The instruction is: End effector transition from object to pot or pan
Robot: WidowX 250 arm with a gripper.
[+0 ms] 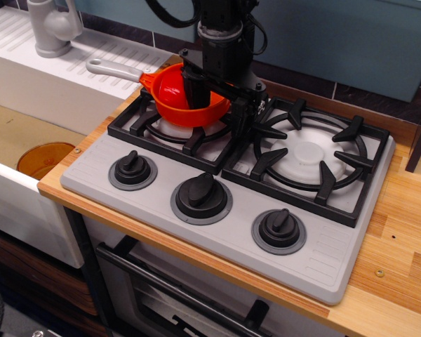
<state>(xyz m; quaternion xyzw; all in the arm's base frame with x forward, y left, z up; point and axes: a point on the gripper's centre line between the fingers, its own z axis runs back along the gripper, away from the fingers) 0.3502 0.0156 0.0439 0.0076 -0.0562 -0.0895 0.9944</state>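
The orange-red saucepan (174, 97) sits on the stove's back left burner, its light-grey handle (114, 69) pointing left over the sink edge. My black gripper (217, 105) is down at the pan's right rim and points straight down. Its jaws are open and straddle the rim: the left finger (195, 90) is inside the pan, the right finger (240, 118) is outside it, over the grate between the burners. The arm hides the pan's right side. I cannot tell whether the fingers touch the rim.
The grey stove top (323, 260) has black grates, a bare right burner (310, 153) and three knobs (201, 196) along the front. A brownish-orange dish (45, 159) lies in the sink at left. A grey faucet (52, 27) stands at the back left.
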